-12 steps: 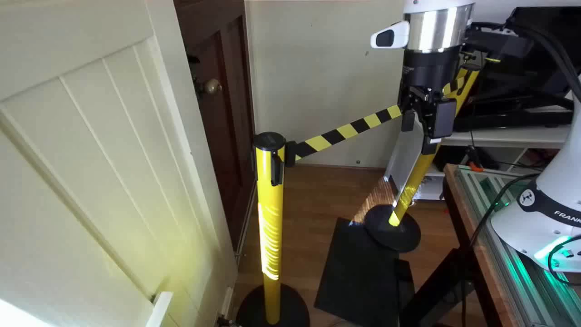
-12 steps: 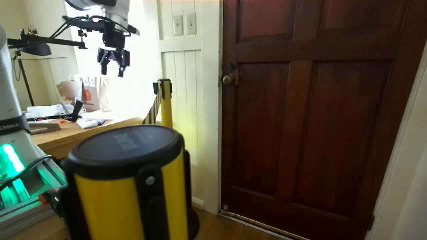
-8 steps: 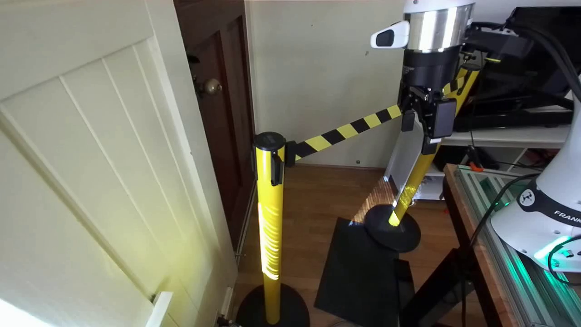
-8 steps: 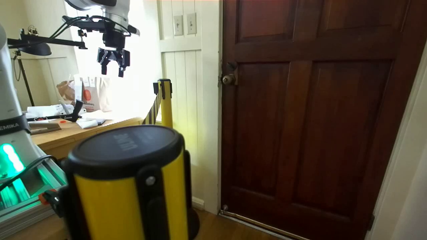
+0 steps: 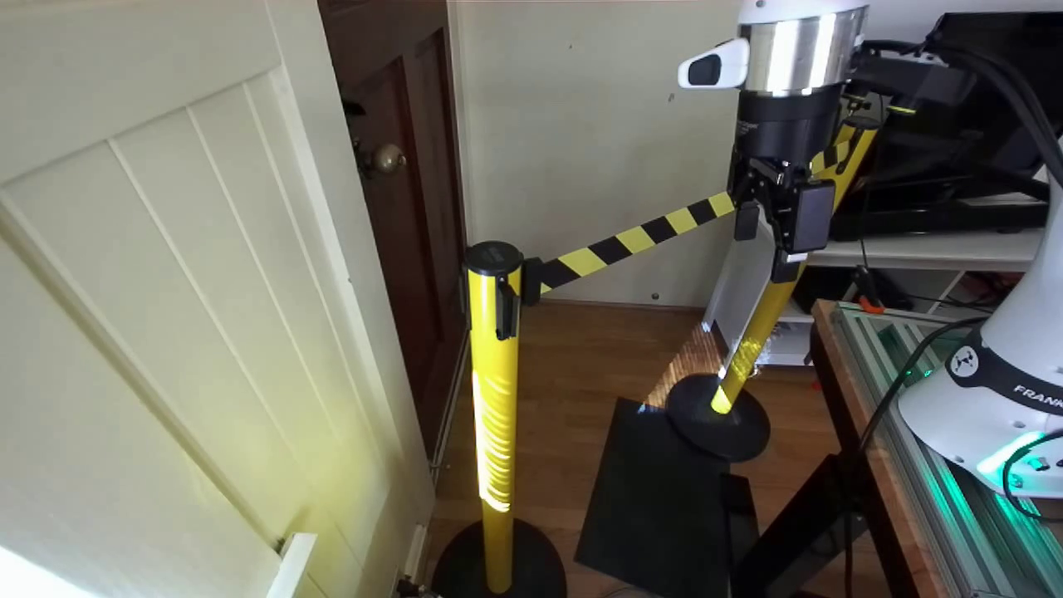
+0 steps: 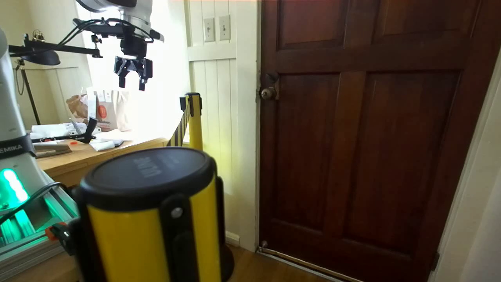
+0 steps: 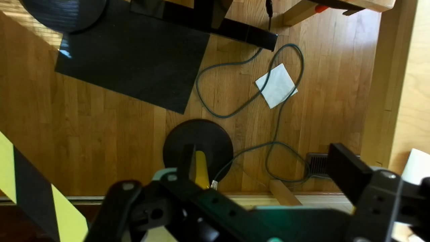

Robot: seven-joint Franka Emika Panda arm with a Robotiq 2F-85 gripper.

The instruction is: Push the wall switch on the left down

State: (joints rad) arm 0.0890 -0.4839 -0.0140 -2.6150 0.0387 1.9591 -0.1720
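Observation:
Two pale wall switches sit side by side on the cream panelled wall in an exterior view. The left switch [image 6: 209,29] is farther from the dark door; the right switch [image 6: 225,28] is next to it. Whether each toggle points up or down is too small to tell. My gripper [image 6: 132,83] points down, left of the switches in that picture and lower than them, apart from the wall. It also shows in an exterior view [image 5: 764,245]. In the wrist view, my gripper [image 7: 265,163] has its fingers wide apart with nothing between them. The switches are out of view there.
A yellow post [image 5: 496,374] with a striped belt [image 5: 635,240] stands near the panelled wall. A second post [image 6: 148,180] stands close to the camera. A brown door [image 6: 352,156] is right of the switches. A wooden desk [image 6: 86,156] holds bags and tools.

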